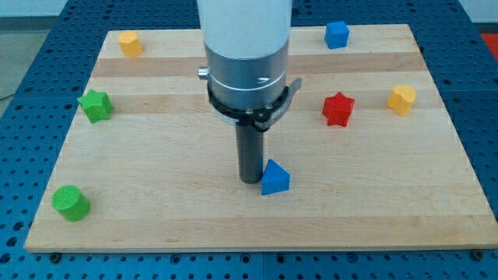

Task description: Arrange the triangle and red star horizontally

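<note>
Seven blocks: spread over one wooden counter (156,225), all apart from each other.
Counter: pale planks with lengthwise grain, lying on a blue perforated base (15,233) that shows on every side.
Green cylinder (71,203): ribbed side, nearest the view's bottom, close to the left corner.
Blue triangle (275,177): smooth wedge, bottom centre, just right of the rod.
Tip (250,181): the dark rod's lower end, right beside the triangle's left face; contact cannot be judged.
Claw: the arm carries none, only the straight rod under a white body and metal ring, holding nothing.
Open room: bare wood lies right of the triangle, below the red star.
Red star (338,109): mid-depth, right of centre, higher in the view than the triangle.
Yellow block (402,99): near the right edge.
Green star (96,105): near the left edge.
Blue block (336,34): by the far edge.
Orange block (130,43): far left corner.
</note>
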You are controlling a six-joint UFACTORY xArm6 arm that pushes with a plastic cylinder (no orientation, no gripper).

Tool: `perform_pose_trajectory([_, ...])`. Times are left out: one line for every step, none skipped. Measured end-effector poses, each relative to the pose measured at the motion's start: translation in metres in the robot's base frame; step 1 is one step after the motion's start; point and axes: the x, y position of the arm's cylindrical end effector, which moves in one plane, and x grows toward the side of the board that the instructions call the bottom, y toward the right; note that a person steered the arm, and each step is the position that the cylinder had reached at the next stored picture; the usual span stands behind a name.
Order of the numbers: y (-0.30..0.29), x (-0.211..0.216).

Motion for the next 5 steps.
perform_pose_trajectory([-0.004,-0.031])
perform_pose_trajectory([0.035,-0.043])
perform_pose_trajectory([0.053,-0.014])
perform_pose_trajectory([0.042,0.024])
perform_pose_trajectory([0.027,0.028])
